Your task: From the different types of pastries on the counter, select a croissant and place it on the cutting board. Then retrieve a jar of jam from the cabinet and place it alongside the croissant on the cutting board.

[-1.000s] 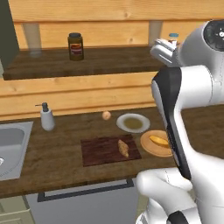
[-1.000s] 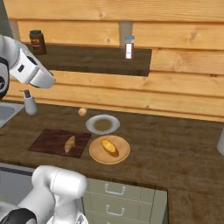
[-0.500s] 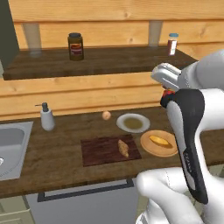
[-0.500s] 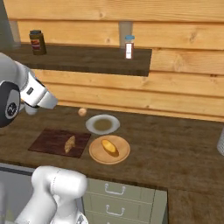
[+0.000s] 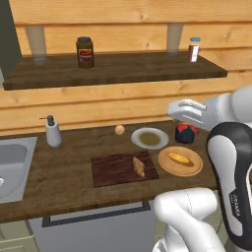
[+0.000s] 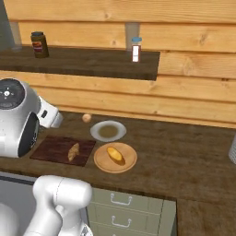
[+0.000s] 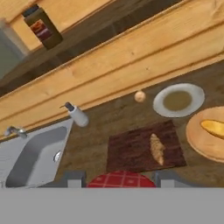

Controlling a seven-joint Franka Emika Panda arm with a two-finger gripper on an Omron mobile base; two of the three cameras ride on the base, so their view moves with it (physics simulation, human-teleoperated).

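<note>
End effector: in the hand view the end effector (image 7: 121, 180) has its two tips set on either side of a red checked lid, so it is judged to be pinching the jam jar (image 5: 186, 133) near the top. The contact itself is cut off at the picture's edge.
Jar position: held in the end effector, up off the desk (image 5: 69, 184), which is seen from high above in the hand view.
Jar handling: taken to be glass, so stiff, smooth, rather heavy for its size and breakable. A slip within the tips is the risk, and it should be set down upright and gently.
Hold: a grip around the lid or neck is read. A hold lower on the body would be steadier, but the body is hidden.
Croissant: lying on the cutting board (image 5: 112, 170), below and ahead of the end effector. The croissant (image 5: 139, 166) is judged light, soft and flaky, and easily crushed if the jar is set on it.
Open room on the board: bare board is seen on the sink-ward side of the croissant, with only a narrow strip on the other side.
Neighbours: a wooden plate (image 5: 195, 169) with a bread roll sits just beside the board's edge, below the end effector. A white plate (image 5: 149, 138) and a small round pastry (image 5: 119, 129) lie beyond the board.
Edges: the board's front edge is near the desk's front edge. The sink (image 5: 14, 165) and soap bottle (image 5: 51, 132) are well apart from the end effector.
Overhead: the shelf (image 5: 123, 70) is above and behind, and the way down to the board looks free.
</note>
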